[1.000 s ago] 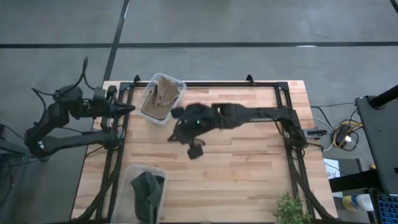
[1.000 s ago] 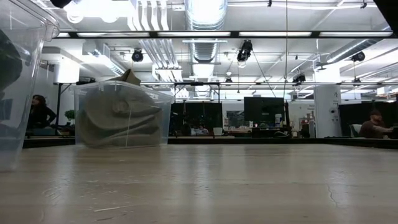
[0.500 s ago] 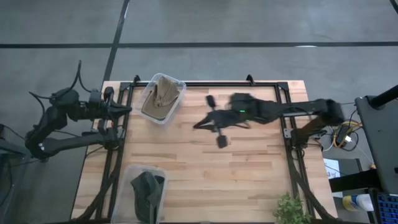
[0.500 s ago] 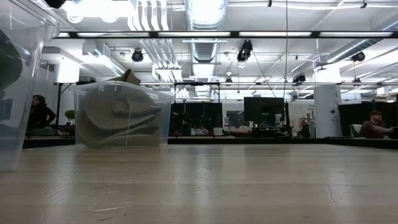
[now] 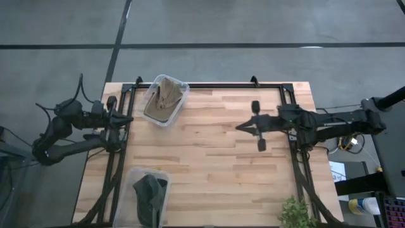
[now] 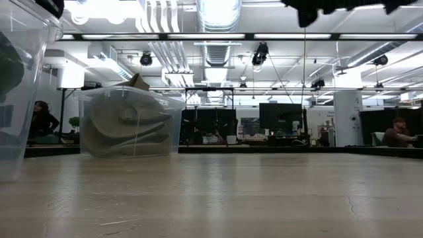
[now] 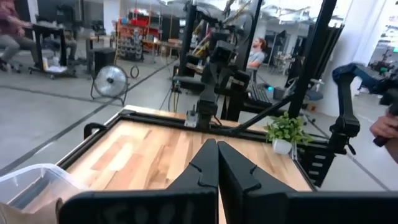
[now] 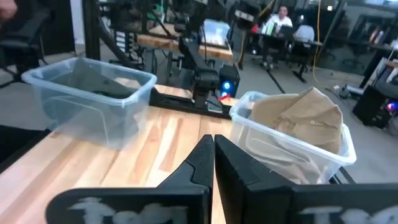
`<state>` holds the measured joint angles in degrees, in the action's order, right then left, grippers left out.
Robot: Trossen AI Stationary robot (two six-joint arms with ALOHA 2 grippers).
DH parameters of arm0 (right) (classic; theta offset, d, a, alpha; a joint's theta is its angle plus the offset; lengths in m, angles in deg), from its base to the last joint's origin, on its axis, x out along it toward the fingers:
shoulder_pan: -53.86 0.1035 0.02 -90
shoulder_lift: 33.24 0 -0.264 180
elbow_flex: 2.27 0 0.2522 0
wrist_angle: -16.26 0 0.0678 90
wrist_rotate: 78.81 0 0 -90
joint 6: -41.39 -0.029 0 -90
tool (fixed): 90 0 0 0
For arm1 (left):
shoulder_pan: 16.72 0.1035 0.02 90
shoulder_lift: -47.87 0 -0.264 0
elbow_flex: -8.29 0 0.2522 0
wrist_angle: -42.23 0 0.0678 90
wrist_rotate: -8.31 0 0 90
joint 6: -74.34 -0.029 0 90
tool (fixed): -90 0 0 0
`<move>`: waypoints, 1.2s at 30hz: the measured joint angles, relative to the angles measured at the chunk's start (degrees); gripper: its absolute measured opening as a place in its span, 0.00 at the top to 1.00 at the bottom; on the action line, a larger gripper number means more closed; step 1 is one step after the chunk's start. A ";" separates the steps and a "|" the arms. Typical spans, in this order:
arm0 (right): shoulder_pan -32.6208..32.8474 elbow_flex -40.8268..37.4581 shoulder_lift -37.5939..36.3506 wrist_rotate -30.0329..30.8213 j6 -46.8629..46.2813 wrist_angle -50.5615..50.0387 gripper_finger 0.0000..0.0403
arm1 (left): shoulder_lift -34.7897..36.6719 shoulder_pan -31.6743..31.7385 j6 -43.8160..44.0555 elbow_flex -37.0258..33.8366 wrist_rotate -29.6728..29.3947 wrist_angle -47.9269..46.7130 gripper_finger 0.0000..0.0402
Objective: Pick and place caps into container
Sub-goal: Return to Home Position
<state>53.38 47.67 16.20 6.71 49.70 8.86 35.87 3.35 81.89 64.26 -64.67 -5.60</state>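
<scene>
Tan caps (image 5: 166, 95) lie heaped in a clear container (image 5: 149, 96) at the table's far left. The right wrist view shows the tan caps (image 8: 298, 115) too, and the low view shows them (image 6: 125, 125) through the container wall. A dark olive cap (image 5: 150, 195) lies in a second clear container (image 5: 134, 174) at the near left edge. My right gripper (image 5: 239, 127) is shut and holds nothing; it hovers over the table's right half, pointing left, and shows in its own wrist view (image 8: 213, 140). My left gripper (image 5: 130, 118) waits shut at the left edge, also seen in its wrist view (image 7: 217, 146).
A black metal frame (image 5: 209, 85) runs along the table's far, left and right edges. A small potted plant (image 5: 296, 214) stands at the near right corner. Bare wood (image 5: 209, 164) lies between the containers and my right arm. People sit in the room beyond the table.
My right gripper has drawn back from beside the tan-cap container toward the table's right edge, staying above the wood. Part of that arm now shows at the top of the low view. The caps and both containers have kept their places.
</scene>
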 joint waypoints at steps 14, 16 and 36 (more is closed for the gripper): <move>-0.17 -18.13 -20.27 0.66 -2.34 0.05 0.98 | 11.75 0.00 2.71 -11.83 1.80 2.31 1.00; -0.23 -20.49 -23.04 1.72 -2.34 -0.01 0.98 | 11.69 0.00 4.62 -11.82 2.38 4.55 1.00; -0.32 -34.67 -47.10 1.00 -4.53 -4.08 0.98 | 11.06 -0.05 5.84 -27.59 5.84 27.71 1.00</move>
<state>53.06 13.00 -30.90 7.70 45.17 4.78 46.93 3.30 87.73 36.66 -58.83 22.10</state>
